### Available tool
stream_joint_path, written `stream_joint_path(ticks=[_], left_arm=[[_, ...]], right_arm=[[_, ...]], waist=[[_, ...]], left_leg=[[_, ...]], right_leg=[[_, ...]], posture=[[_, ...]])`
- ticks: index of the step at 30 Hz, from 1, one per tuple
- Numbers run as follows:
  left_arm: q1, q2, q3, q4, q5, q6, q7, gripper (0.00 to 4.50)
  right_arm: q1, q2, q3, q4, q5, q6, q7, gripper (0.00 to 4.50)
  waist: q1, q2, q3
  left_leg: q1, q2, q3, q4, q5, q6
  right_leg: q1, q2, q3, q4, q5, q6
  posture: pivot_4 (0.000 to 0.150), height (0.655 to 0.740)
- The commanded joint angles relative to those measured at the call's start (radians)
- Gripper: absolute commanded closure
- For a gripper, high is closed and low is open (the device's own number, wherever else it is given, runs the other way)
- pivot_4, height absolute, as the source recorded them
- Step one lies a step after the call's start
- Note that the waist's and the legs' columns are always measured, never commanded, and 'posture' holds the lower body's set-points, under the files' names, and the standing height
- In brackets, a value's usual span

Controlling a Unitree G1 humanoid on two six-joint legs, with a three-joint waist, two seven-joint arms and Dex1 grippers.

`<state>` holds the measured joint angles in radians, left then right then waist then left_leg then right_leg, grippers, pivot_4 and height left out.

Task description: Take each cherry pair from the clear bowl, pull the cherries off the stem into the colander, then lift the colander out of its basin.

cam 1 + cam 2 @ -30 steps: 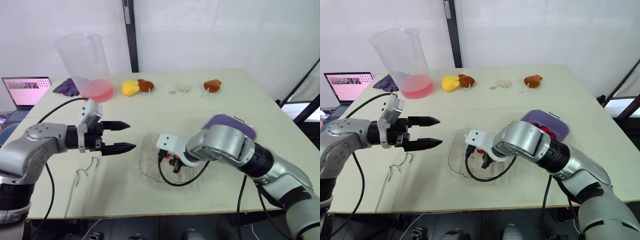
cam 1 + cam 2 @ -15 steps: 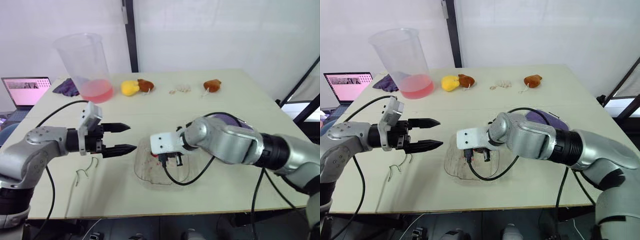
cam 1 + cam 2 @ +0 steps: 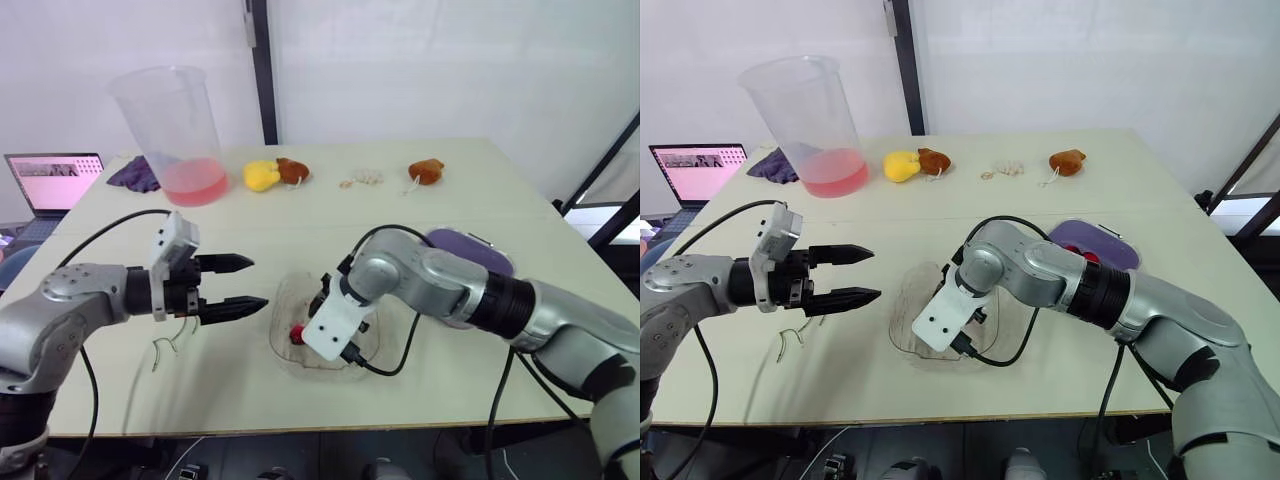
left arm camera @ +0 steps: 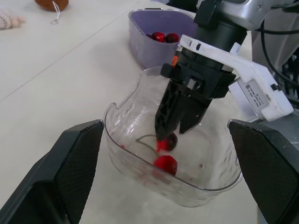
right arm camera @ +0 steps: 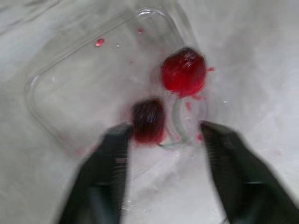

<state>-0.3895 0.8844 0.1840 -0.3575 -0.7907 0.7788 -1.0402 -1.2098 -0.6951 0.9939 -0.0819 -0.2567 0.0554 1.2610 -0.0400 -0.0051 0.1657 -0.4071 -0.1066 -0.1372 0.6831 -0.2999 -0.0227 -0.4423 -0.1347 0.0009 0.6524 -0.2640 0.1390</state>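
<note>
Right gripper (image 5: pixel 163 128) open, astride cherry pair (image 5: pixel 148 120) in clear bowl (image 4: pixel 121 140) near tabletop's front edge; left gripper (image 3: pixel 258 282) open alongside. Risk: pinching fruit, not stem; bowl skids.

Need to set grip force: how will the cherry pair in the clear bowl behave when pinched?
Probably slippery: the cherry pair looks glossy and juice smears the clear bowl. The thin stem likely flexes, so one cherry may dangle from the right hand.

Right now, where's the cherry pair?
Cherry pair: in the clear bowl, front middle of the table, under the open right gripper, left of the purple colander.
</note>
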Motion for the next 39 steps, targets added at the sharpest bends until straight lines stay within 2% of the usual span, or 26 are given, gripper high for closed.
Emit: stream_joint_path(ticks=[1,5,9,11,15,24,33,36,39], left_arm=[[-0.029,0.001,0.018,-0.023,-0.02,-0.017,-0.005,0.0],[-0.056,-0.003,0.02,-0.001,-0.04,-0.016,-0.017,0.0],[-0.081,0.001,-0.005,0.04,-0.019,-0.034,-0.048,0.0],[-0.09,0.003,-0.013,0.058,-0.014,-0.038,-0.063,0.0],[-0.135,-0.002,-0.049,0.121,0.027,-0.073,-0.099,0.0],[-0.198,-0.006,-0.1,0.17,0.075,-0.101,-0.15,0.0],[-0.185,0.004,-0.088,0.143,0.072,-0.089,-0.145,0.0],[-0.178,0.011,-0.09,0.138,0.08,-0.089,-0.141,0.0],[-0.176,0.012,-0.09,0.137,0.08,-0.084,-0.138,0.0]], right_arm=[[0.01,-0.048,-0.159,-0.07,0.038,0.073,0.084,0.06],[0.065,-0.067,-0.331,-0.155,0.148,0.324,0.138,0.06],[0.151,-0.036,-0.505,-0.244,0.281,0.754,0.09,0.06],[0.189,0.023,-0.589,-0.277,0.334,0.93,0.016,0.06],[0.239,0.065,-0.57,-0.385,0.351,1.327,-0.139,0.06],[0.33,0.3,-0.525,-0.406,0.369,1.548,-0.478,0.06],[0.322,0.293,-0.47,-0.335,0.426,1.522,-0.605,0.06],[0.32,0.293,-0.454,-0.321,0.439,1.501,-0.633,1.0],[0.32,0.291,-0.442,-0.314,0.456,1.489,-0.651,2.4]], waist=[[0.001,0.0,0.0],[0.002,0.0,0.0],[0.0,0.0,0.0],[0.001,0.0,0.0],[0.004,0.0,0.0],[-0.004,0.0,0.0],[-0.005,0.0,0.0],[-0.005,0.0,0.0],[-0.004,0.0,0.0]], left_leg=[[0.0,0.0,0.0,0.0,0.0,0.0],[0.0,0.0,0.0,0.0,0.0,0.0],[0.0,0.001,0.0,-0.001,0.0,0.0],[0.0,0.0,0.0,-0.001,0.0,0.0],[0.0,0.0,0.0,0.0,0.0,0.0],[0.0,0.0,0.0,0.0,0.0,0.0],[0.0,-0.001,-0.001,0.0,0.0,0.0],[0.0,-0.001,-0.001,0.0,0.0,0.0],[0.0,-0.001,-0.001,0.0,0.0,0.0]], right_leg=[[0.0,0.0,0.0,0.0,0.0,0.0],[0.0,0.0,0.0,-0.001,0.0,0.0],[0.0,0.0,0.0,-0.001,0.0,0.0],[0.0,0.0,0.0,-0.001,0.0,0.0],[0.0,0.0,0.0,0.0,0.0,0.0],[0.0,-0.001,0.0,0.001,0.0,0.0],[0.0,-0.001,0.0,0.001,0.0,0.0],[0.0,-0.001,0.0,0.001,0.0,0.0],[0.0,-0.001,0.0,0.001,0.0,0.0]], posture=[[0.15,0.74],[0.15,0.74],[0.15,0.74],[0.15,0.74],[0.15,0.74],[0.15,0.74],[0.15,0.74],[0.15,0.74],[0.15,0.74]])
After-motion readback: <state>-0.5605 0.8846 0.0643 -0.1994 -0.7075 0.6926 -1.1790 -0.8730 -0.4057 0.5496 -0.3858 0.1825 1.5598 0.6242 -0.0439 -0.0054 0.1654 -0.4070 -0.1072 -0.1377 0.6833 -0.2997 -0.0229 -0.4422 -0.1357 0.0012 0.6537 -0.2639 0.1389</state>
